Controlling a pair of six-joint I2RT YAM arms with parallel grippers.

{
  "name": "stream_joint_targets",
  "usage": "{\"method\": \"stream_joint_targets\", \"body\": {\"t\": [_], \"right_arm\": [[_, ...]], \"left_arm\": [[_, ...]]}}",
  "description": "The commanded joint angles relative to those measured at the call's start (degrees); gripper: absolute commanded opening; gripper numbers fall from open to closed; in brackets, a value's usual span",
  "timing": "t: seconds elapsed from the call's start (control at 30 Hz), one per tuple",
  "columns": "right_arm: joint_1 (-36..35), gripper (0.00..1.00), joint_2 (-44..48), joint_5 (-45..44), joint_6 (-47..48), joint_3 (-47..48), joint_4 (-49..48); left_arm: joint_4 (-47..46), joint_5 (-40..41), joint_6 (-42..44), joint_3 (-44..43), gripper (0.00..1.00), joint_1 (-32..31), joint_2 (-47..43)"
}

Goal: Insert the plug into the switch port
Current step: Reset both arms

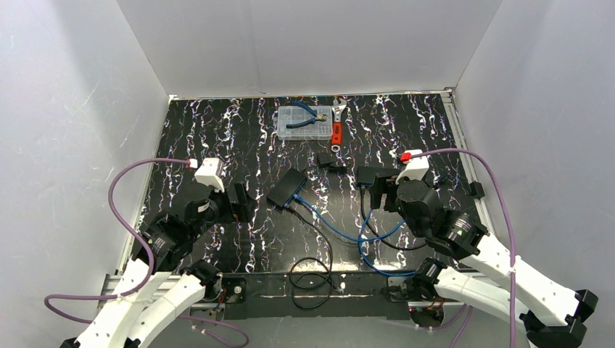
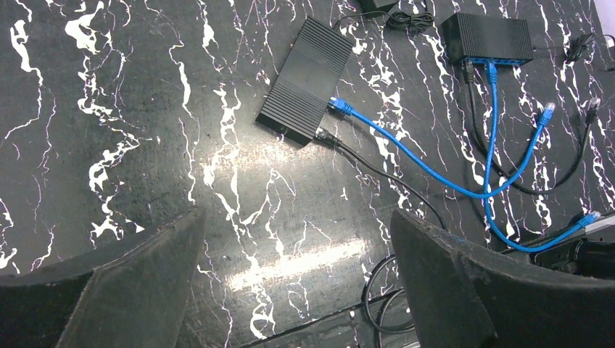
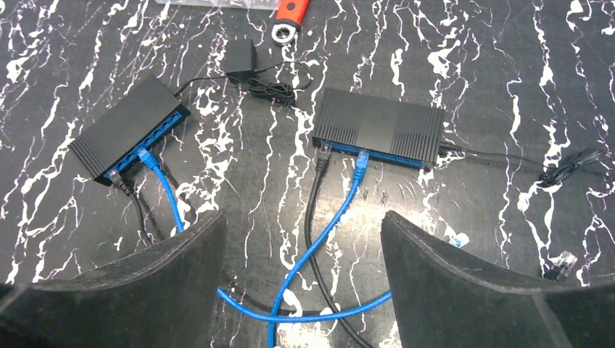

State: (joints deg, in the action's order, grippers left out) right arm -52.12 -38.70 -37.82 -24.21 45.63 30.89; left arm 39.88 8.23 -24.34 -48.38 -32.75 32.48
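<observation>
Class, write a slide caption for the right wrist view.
Open right pincer above two ribbed black switch boxes, each holding blue cable and black cable.

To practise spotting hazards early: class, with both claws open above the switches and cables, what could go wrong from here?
The loose blue plug trails its cable across the tangled cables; lifting it may drag them. The left switch and right switch look unfastened, so a push could slide either. The plug is small for the wide-open right claw and may be gripped crooked.
</observation>
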Motion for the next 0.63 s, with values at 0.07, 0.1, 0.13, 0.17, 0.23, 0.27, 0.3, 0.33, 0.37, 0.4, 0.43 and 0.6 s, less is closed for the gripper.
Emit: {"method": "stream_joint_targets", "body": {"t": [0.07,0.1,0.13,0.17,0.23,0.27,0.3,0.33,0.37,0.4,0.43,0.6], "right_arm": [[0.3,0.83,0.4,-2.1,-2.4,0.3,0.9],[0.3,0.83,0.3,-2.1,-2.6,0.1,1.0],[0.3,0.83,0.3,-2.1,-2.9,0.0,1.1],[0.3,0.83,0.2,-2.2,-3.1,-0.1,1.3],[0.3,0.83,0.0,-2.1,-3.3,-0.2,1.4],[0.3,0.83,-0.1,-2.2,-3.4,-0.1,1.4],[0.3,0.83,-0.1,-2.2,-3.3,-0.1,1.4],[0.3,0.83,-0.2,-2.3,-3.2,0.0,1.4],[0.3,0.83,-0.3,-2.3,-2.8,0.1,1.4],[0.3,0.83,-0.4,-2.4,-2.5,0.1,1.3],[0.3,0.83,-0.4,-2.4,-2.2,0.2,1.3],[0.3,0.83,-0.7,-2.6,-1.4,0.3,0.8]], "left_arm": [[-0.2,0.3,1.4,0.4,0.98,0.0,-0.8],[-0.2,-0.3,1.3,0.3,0.98,0.0,-0.7],[-0.3,-0.9,1.1,0.2,0.98,0.0,-0.7],[-0.6,-1.5,1.0,0.5,0.98,0.0,-0.7],[-1.4,-2.4,0.8,0.7,0.98,0.0,-0.7],[-1.3,-2.1,0.3,0.6,0.98,0.0,-0.7],[-1.1,-1.5,-0.1,0.4,0.98,0.0,-0.9],[-1.1,-1.5,-0.1,0.5,0.98,0.0,-1.1],[-1.2,-1.5,0.1,0.6,0.98,0.0,-1.5],[-1.2,-1.8,0.7,0.8,0.98,0.0,-2.0],[-1.2,-2.8,1.8,1.0,0.98,0.0,-2.4],[-0.3,-1.5,2.8,0.9,0.98,0.0,-3.0]]}}
